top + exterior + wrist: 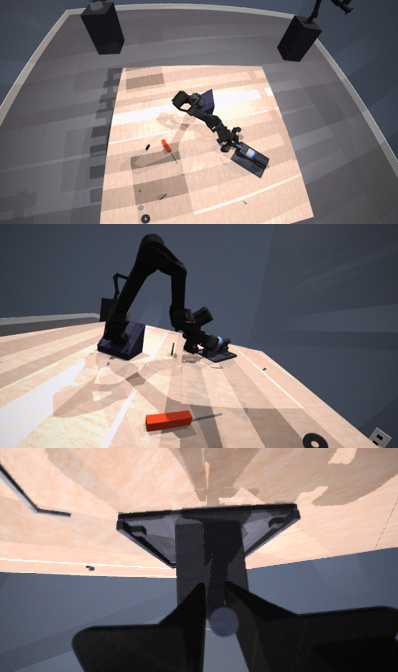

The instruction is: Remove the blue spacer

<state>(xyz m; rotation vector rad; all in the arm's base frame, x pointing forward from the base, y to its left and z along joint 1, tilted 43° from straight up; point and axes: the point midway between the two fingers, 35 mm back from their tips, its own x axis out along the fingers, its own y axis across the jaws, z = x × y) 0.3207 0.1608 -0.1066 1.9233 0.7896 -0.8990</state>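
And the end effector [216, 620] is clamped on the shaft [223, 621], its two dark fingers pinching in from either side of the rounded grey end that faces the wrist camera. Straight behind that end the shaft runs into a dark block on a flat dark base plate [150, 528] with small recesses at the corners.

From overhead, the end effector [231, 146] sits right at the near end of the assembly, and the shaft's spacers show as a short banded cylinder: a pale white section [247, 152], then the blue spacer [253, 154] right up against the big housing block [261, 160]. All of it lies on the base plate [245, 165], toward the right side of the wooden surface [199, 186].

From the exterior view, the arm [155, 270] arches high from its dark base [124, 342] and bends down low to the assembly.

Further out, a red-handled screwdriver [166, 146] lies well apart on the surface, with a black washer [145, 218] near the front edge.
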